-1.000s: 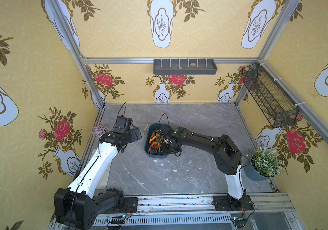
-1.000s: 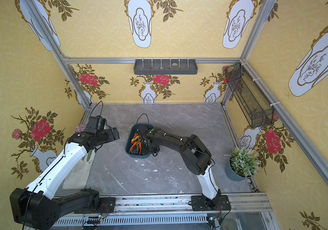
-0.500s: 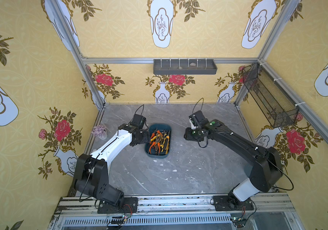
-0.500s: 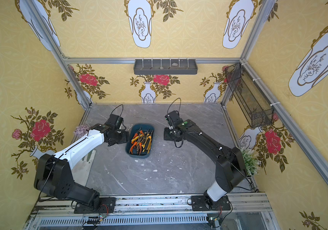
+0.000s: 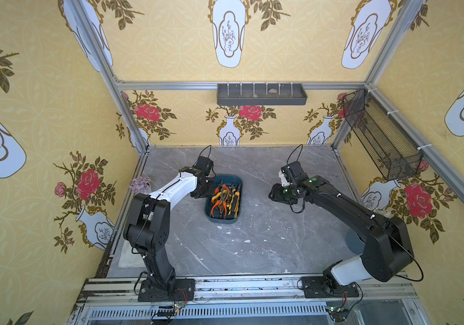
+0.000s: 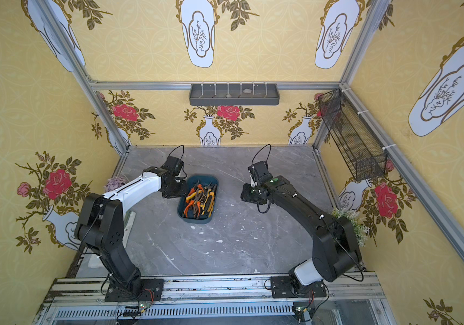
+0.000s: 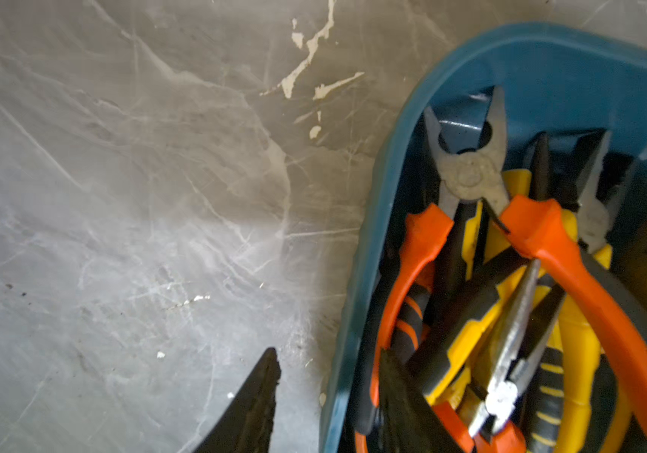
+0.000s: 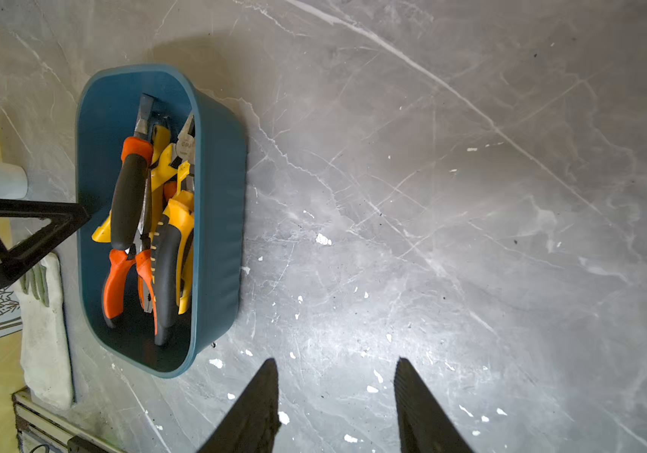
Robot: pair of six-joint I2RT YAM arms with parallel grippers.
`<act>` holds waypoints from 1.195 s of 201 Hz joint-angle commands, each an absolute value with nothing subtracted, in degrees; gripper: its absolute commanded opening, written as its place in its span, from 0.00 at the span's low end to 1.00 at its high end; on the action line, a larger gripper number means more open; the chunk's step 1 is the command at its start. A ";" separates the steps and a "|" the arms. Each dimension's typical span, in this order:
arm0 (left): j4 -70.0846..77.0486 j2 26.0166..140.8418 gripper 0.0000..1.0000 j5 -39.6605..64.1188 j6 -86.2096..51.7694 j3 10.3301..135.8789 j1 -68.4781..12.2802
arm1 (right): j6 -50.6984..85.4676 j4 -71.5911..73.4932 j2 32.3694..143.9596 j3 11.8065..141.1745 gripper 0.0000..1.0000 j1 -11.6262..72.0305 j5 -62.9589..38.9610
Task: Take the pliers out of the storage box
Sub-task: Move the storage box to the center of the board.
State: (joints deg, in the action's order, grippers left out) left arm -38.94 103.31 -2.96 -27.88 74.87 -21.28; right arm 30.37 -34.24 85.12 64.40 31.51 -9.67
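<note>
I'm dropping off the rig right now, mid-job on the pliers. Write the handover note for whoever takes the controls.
Left gripper: open, nothing gripped. Its fingers straddle the rim of the storage box, one inside over the pliers, one outside over the table.
Right gripper: open and empty, over the table beside the box, apart from it.
Things: every pair of pliers in view lies piled in the storage box, near the table's middle.
Done: none taken out.
Left: all of them to lift out. The left arm looks best placed to start.
</note>
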 commanded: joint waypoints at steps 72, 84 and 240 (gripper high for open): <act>-39.51 105.80 0.13 2.05 -24.69 74.48 -20.22 | 30.58 -29.97 85.59 61.35 0.49 30.05 -12.64; -39.55 105.82 0.07 3.35 -23.83 74.29 -19.89 | 30.99 -29.88 85.52 61.18 0.49 29.94 -12.74; -48.34 108.90 0.00 2.06 -7.16 82.36 -12.85 | 32.26 -28.61 84.32 57.39 0.48 29.97 -13.18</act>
State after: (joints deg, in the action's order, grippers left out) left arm -46.17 108.64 4.10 -8.73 81.87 -14.15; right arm 31.92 -29.69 83.81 57.17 29.95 -12.95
